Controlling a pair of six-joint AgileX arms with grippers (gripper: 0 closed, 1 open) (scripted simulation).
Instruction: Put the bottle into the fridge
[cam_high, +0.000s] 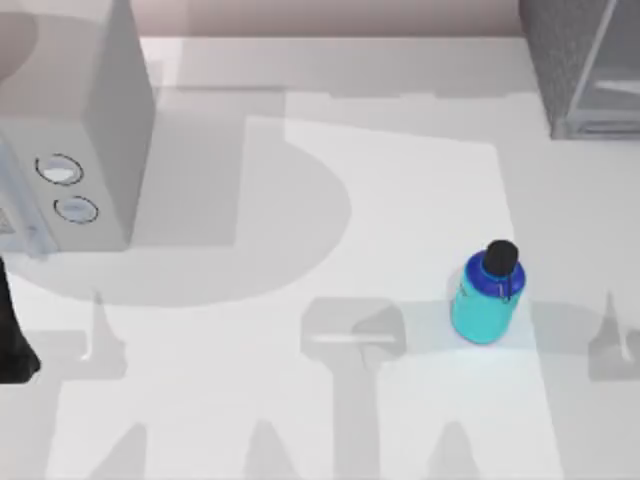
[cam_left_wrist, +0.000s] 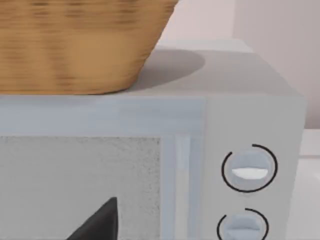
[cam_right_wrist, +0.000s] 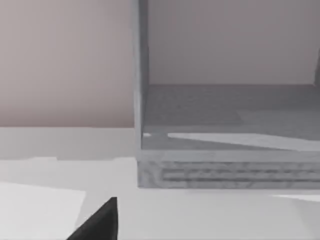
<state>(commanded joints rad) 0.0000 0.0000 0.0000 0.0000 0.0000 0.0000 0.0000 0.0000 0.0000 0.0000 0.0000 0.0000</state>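
The bottle (cam_high: 487, 295) stands upright on the table right of centre, with a turquoise body, a dark blue collar and a black cap. Nothing touches it. The fridge (cam_high: 590, 60) is the dark speckled cabinet at the far right corner. It faces the right wrist camera (cam_right_wrist: 225, 170), where a grey frame and a grey floor inside it show. A dark part of my left gripper (cam_left_wrist: 100, 225) is close in front of the pale box with two dials. A dark part of my right gripper (cam_right_wrist: 100, 222) hangs over the table short of the fridge. My left arm (cam_high: 12, 340) sits at the left edge.
A pale grey box with two round dials (cam_high: 70, 130) stands at the far left. A woven basket (cam_left_wrist: 75, 45) rests on top of it. Light and shadows cover the table's middle.
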